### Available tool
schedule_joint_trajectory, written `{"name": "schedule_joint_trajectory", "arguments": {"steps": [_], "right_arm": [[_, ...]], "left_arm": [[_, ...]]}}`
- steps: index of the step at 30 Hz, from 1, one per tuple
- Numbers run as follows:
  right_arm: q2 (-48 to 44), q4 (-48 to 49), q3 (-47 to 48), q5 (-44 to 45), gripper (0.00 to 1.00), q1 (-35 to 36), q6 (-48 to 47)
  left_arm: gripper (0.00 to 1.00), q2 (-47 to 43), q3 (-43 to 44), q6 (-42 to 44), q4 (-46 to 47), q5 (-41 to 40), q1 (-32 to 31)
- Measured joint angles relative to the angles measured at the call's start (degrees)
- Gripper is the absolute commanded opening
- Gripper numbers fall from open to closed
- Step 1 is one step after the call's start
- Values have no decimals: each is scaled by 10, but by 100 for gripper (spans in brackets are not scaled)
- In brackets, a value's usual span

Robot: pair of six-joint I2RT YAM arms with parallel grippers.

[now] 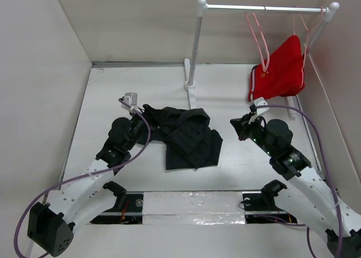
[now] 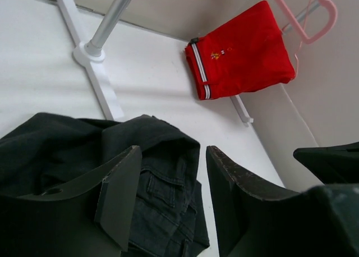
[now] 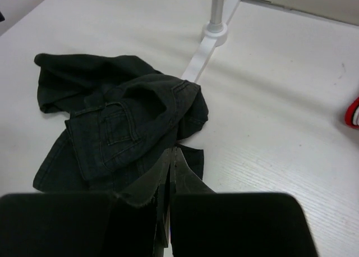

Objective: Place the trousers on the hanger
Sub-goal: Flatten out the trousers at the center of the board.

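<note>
We found the trousers (image 1: 186, 137) crumpled in a heap at the middle of the top view, their upper edge reaching the end of the rack's foot (image 1: 190, 84); the left gripper (image 2: 174, 149) sat at the heap's left edge, fingers spread over the dark cloth; the right gripper (image 3: 173, 151), fingers pressed together on nothing, stood right of the heap; the hanger (image 1: 258, 35) hung on the rail (image 1: 265, 9) at upper right, beside the red shorts (image 1: 279, 72); bare table (image 1: 113, 83) lay on either side of the heap.
</note>
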Motion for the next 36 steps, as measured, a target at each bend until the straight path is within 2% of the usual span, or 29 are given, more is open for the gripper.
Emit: {"name": "schedule_joint_trajectory", "arguments": {"steps": [6, 7, 10, 13, 15, 17, 18, 19, 21, 22, 24, 25, 27, 28, 31, 36], "right_arm": [[41, 38, -23, -44, 0, 10, 18], [52, 43, -27, -48, 0, 16, 21], [94, 66, -35, -54, 0, 39, 30], [148, 94, -35, -57, 0, 67, 41], [185, 108, -36, -55, 16, 88, 50], [216, 125, -39, -51, 37, 109, 62], [230, 137, -42, -49, 51, 117, 68], [242, 144, -45, -48, 56, 123, 75], [265, 157, -46, -42, 60, 133, 85], [275, 164, -47, -39, 60, 134, 90], [290, 180, -49, -29, 59, 134, 104], [297, 185, -49, -22, 58, 134, 110], [309, 187, -49, -8, 56, 134, 117], [312, 187, -49, -5, 56, 134, 120], [323, 186, -49, 1, 57, 134, 134], [325, 198, -55, 5, 61, 137, 157]], "left_arm": [[31, -31, -7, -5, -63, -31, 0], [19, -35, -10, -6, -68, -33, 0], [3, -42, -17, -4, -94, -36, 0], [0, -41, -25, -2, -114, -34, -1], [0, -42, -35, -2, -124, -27, -1], [0, -43, -45, -3, -143, -23, -3], [0, -46, -53, -3, -149, -24, -7], [1, -47, -58, -5, -156, -27, -9], [10, -54, -75, -8, -172, -34, -24], [23, -53, -78, -11, -181, -38, -27], [35, -50, -84, -19, -193, -54, -32], [46, -48, -87, -24, -197, -64, -33], [52, -46, -93, -35, -204, -90, -33], [58, -42, -93, -42, -210, -103, -33], [67, -33, -94, -62, -218, -144, -33], [69, -12, -107, -90, -216, -181, -17]]}}
